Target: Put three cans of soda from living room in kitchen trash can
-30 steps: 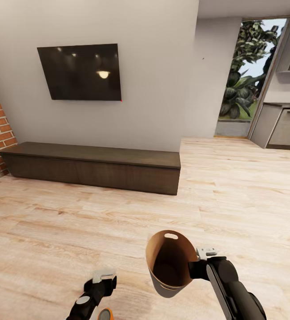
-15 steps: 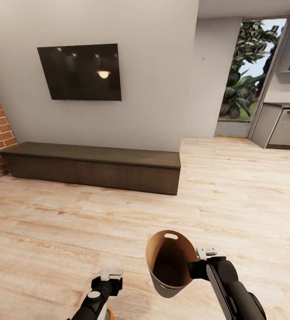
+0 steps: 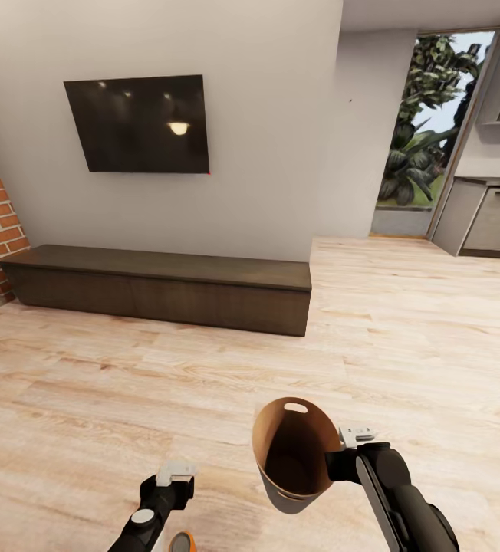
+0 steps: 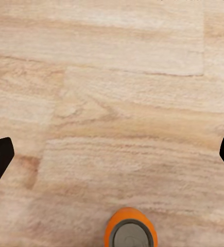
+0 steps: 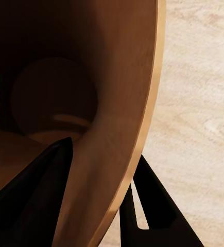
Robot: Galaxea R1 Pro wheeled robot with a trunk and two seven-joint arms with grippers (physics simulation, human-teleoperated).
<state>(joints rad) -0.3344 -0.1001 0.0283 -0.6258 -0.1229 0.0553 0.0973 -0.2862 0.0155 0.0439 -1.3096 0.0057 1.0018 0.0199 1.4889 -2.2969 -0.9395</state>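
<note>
Bin held off the floor, orange can below the left gripper

Above the pale wood floor (image 3: 403,322), the head view showed the right gripper (image 3: 340,452) clamping the trash can (image 3: 292,452) by its rim. Left wrist: gripper (image 4: 112,154) spread wide over an orange soda can (image 4: 131,229). Right wrist: fingers (image 5: 148,195) pinched the bin wall.

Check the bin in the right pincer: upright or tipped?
Upright. The bin hangs upright in the head view, its brown inside and handle slot facing the camera. The right pincer clamps its rim, one finger inside, one outside.

Pale wood floor (image 3: 403,322) bears a dark low bench (image 3: 158,287).
</note>
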